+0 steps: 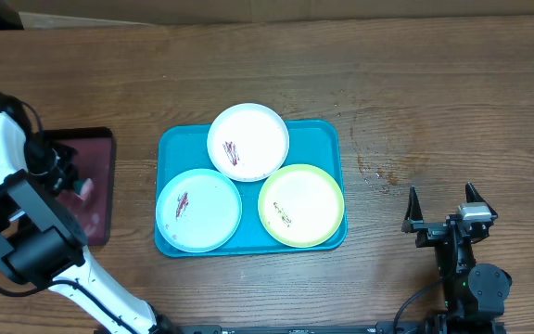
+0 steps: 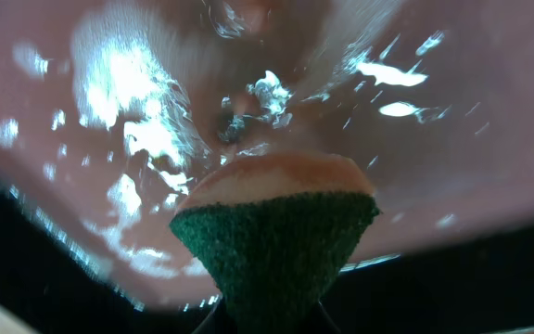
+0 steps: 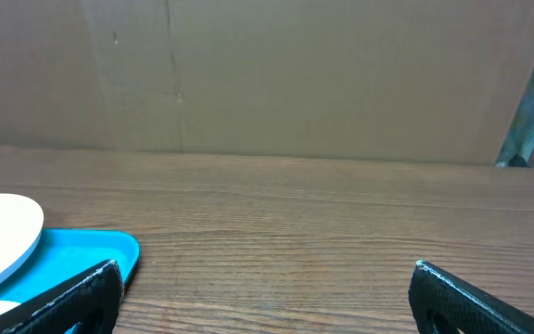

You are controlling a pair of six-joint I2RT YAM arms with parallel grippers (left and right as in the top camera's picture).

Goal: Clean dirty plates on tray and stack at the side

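Remote-run wash-up, nothing cleaned yet: the white plate (image 1: 247, 141), the light blue plate (image 1: 198, 210) and the yellow-green plate (image 1: 301, 205) all lie on the teal tray (image 1: 176, 141) at the middle of the bench (image 1: 387, 74). Each shows a dark smear, and nothing is stacked at the side. On the tray, white sits at twelve o'clock, blue at eight and yellow-green at four, their rims touching or overlapping.

I have the left gripper (image 1: 70, 176) clenched on a sponge (image 2: 276, 241), its green scouring face towards the wrist camera. It hangs over the wet maroon tray (image 1: 100, 148), at nine o'clock from the plates and clear of the teal rim. The right gripper (image 1: 441, 197) stands released and empty at three o'clock from the plates, apart from the teal tray's rim. By my reading, all of the wiping and all of the stacking are left to do, and the blue plate lies closest to the sponge.
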